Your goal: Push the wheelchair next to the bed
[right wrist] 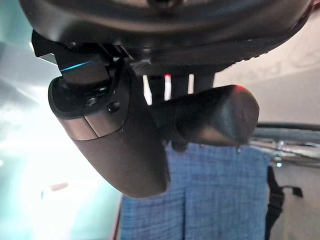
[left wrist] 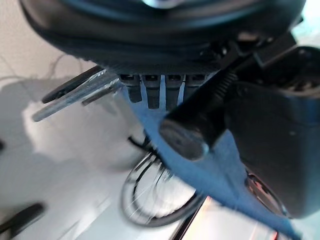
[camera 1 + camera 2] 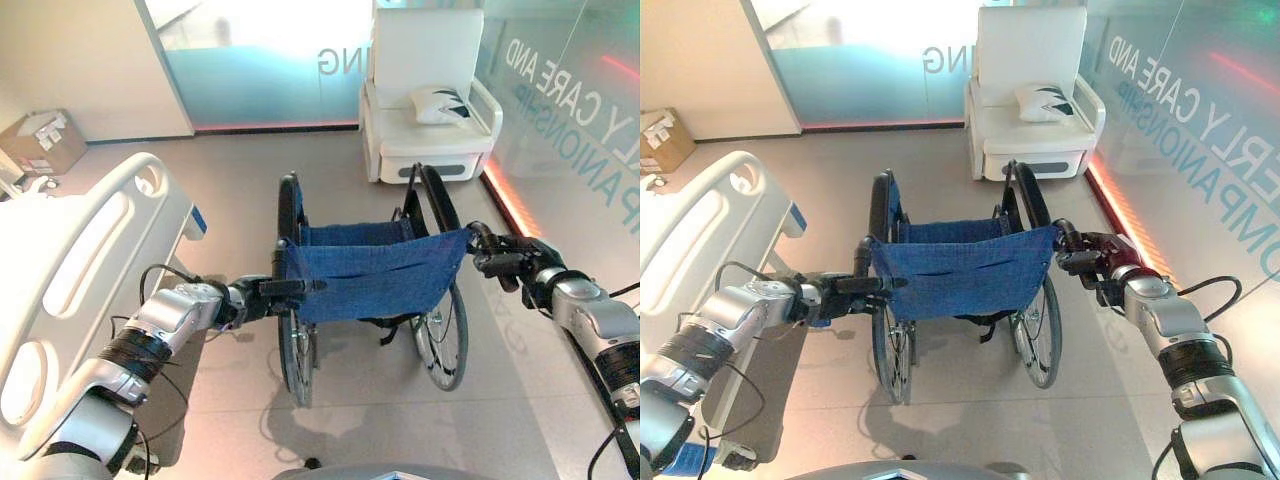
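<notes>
Two robot hands (image 3: 258, 296) (image 3: 500, 258), one wheelchair (image 3: 370, 272), one bed (image 3: 75, 270)

Wheelchair (image 3: 370, 290) is placed mid-floor, seat back toward the camera. Bed (image 3: 70, 290) is set to its left, near but apart, w/ a strip of floor between. Armchair (image 3: 425, 95) is placed beyond the wheelchair, to the right, against the glass wall (image 3: 560, 110), which runs along the right side. A cushion (image 3: 440, 103) is laid on the armchair seat. A cardboard box (image 3: 40, 140) is set on the floor far left, behind the bed. Left hand (image 3: 250, 298) is open at the left push handle (image 2: 192, 132), right hand (image 3: 505, 258) closed on the right push handle (image 1: 210, 115), both at the wheelchair's near side.
</notes>
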You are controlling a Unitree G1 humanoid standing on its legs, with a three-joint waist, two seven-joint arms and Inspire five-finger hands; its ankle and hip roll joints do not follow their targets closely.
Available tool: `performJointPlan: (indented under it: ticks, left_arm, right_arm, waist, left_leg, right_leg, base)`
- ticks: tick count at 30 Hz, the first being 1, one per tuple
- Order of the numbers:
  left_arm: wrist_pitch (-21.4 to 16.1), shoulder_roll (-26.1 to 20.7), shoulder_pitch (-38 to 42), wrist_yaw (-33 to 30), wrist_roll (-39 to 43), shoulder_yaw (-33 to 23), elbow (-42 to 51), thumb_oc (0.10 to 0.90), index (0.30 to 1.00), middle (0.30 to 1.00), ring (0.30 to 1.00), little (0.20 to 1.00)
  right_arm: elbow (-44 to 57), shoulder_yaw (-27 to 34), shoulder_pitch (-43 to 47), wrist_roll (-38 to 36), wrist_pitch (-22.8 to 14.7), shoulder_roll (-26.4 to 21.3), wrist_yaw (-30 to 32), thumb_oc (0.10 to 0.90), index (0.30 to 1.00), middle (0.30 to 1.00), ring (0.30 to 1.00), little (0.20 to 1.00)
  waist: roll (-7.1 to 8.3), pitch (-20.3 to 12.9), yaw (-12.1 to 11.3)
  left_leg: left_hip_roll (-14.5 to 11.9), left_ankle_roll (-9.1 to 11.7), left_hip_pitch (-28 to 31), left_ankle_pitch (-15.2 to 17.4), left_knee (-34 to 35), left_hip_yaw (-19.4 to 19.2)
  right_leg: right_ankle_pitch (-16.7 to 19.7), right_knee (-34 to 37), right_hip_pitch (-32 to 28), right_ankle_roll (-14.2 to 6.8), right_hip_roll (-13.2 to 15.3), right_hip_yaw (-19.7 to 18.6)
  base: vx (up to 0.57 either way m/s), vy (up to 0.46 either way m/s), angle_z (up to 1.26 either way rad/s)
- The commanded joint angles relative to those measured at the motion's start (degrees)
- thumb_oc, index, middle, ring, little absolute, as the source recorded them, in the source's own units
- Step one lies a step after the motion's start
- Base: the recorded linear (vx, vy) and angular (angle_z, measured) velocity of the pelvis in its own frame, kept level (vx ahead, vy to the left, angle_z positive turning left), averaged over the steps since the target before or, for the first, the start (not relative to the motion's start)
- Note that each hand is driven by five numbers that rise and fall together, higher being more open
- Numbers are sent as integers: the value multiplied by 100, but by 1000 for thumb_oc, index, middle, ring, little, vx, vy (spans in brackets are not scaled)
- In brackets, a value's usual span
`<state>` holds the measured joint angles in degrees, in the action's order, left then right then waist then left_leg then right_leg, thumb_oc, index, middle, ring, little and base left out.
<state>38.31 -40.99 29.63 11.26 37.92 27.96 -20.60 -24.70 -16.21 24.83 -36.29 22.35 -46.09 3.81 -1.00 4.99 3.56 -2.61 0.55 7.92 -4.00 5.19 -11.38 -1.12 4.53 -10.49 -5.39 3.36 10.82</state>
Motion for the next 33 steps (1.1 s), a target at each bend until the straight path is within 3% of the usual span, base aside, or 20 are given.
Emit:
performJointPlan:
  ticks: [1,4,9,18,19,20,22,24,29,33]
  left_arm:
    - [-751,928,730,-909,81,212,-707,800,900,900,900,900]
    - [-1179,1305,568,-1705,194,18,-786,800,900,900,900,900]
    - [-1482,1600,426,-2082,79,-180,-802,800,900,900,900,900]
    - [-1342,1702,398,-1930,-133,-205,-788,800,900,900,900,900]
    - [-1302,1691,420,-1845,-219,-190,-822,767,851,851,851,851]
    - [-1274,1678,439,-1772,-269,-168,-843,585,578,578,578,578]
    - [-1196,1641,479,-1634,-364,-126,-887,527,491,491,491,491]
    - [-1145,1590,520,-1380,-577,-66,-946,400,300,300,300,300]
    - [-1143,1467,628,-1063,-685,63,-1057,400,300,300,300,300]
    - [-1353,1467,770,-1002,-58,27,-1120,400,300,300,300,300]
  right_arm:
    - [794,-608,615,-229,-469,757,-644,400,300,300,300,300]
    - [818,-571,522,-68,-495,921,-661,400,300,300,300,300]
    - [883,-483,466,2,-441,1021,-644,400,300,300,300,300]
    - [891,-397,469,82,-323,1016,-734,400,300,300,300,300]
    - [868,-411,505,98,-300,1015,-755,400,300,300,300,300]
    - [849,-429,528,95,-296,1012,-758,400,300,300,300,300]
    - [816,-449,578,94,-272,991,-782,400,300,300,300,300]
    - [785,-470,629,106,-245,981,-801,400,300,300,300,300]
    - [706,-546,728,83,-232,945,-836,400,300,300,300,300]
    - [591,-594,830,63,-228,959,-841,400,300,300,300,300]
  waist:
    - [162,52,169]
    - [201,95,199]
    - [243,150,209]
    - [265,172,200]
    - [267,163,192]
    - [267,159,187]
    - [264,146,177]
    - [261,136,164]
    - [253,120,154]
    - [223,91,167]
  left_leg:
    - [293,-49,43,551,-160,-210]
    - [279,-57,72,569,-161,-250]
    - [274,-69,55,584,-206,-293]
    - [302,-99,69,642,-273,-293]
    - [323,-112,75,658,-288,-253]
    - [336,-119,77,668,-297,-229]
    - [363,-128,77,686,-311,-173]
    - [395,-139,73,707,-332,-101]
    - [444,-152,70,728,-351,10]
    - [440,-140,113,708,-291,-7]
  right_leg:
    - [3,-387,439,-43,-157,67]
    - [-2,-411,448,-42,-172,21]
    - [2,-446,480,-35,-176,-6]
    - [-12,-487,470,-49,-162,-7]
    - [-21,-495,457,-45,-170,-39]
    - [-22,-494,449,-41,-173,-54]
    - [-23,-489,441,-39,-180,-88]
    - [-21,-479,432,-36,-185,-132]
    - [-9,-460,423,-39,-194,-216]
    - [-8,-466,407,-52,-184,-203]
  base:
    - [7,-20,-3]
    - [17,-16,-7]
    - [0,-8,-10]
    - [-1,1,-1]
    - [30,20,0]
    - [0,0,0]
    - [8,8,-2]
    - [19,20,-5]
    - [6,10,-3]
    - [6,17,-1]
